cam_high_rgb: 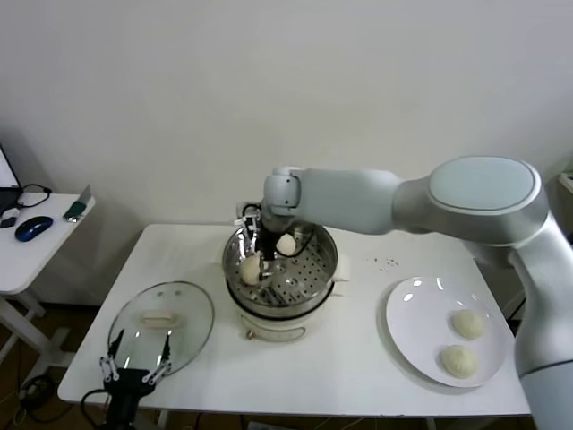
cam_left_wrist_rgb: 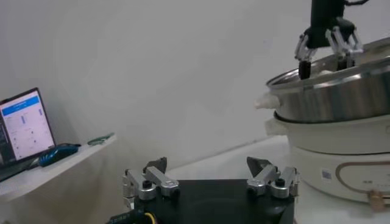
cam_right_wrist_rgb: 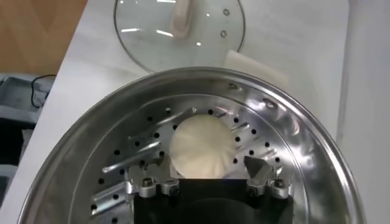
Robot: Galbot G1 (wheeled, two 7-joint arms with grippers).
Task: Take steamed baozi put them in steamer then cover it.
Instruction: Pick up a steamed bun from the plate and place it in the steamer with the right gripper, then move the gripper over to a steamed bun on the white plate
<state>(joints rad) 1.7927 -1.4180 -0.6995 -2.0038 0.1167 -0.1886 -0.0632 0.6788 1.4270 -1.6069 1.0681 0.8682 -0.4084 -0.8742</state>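
Inside the steamer (cam_high_rgb: 300, 278), right gripper (cam_right_wrist_rgb: 207, 169) spread open around 1 baozi (cam_right_wrist_rgb: 202, 148), not clamping it.

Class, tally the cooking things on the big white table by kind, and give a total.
Baozi: 4, with 2 in the steamer and 2 on the plate
Steamer: 1
Glass lid: 1
Plate: 1
Total: 7

I see a plain white wall (cam_high_rgb: 269, 90) behind the white table (cam_high_rgb: 358, 358). At my left stands a white side desk (cam_high_rgb: 36, 246) carrying a laptop (cam_left_wrist_rgb: 24, 131) and a blue mouse (cam_high_rgb: 33, 227).
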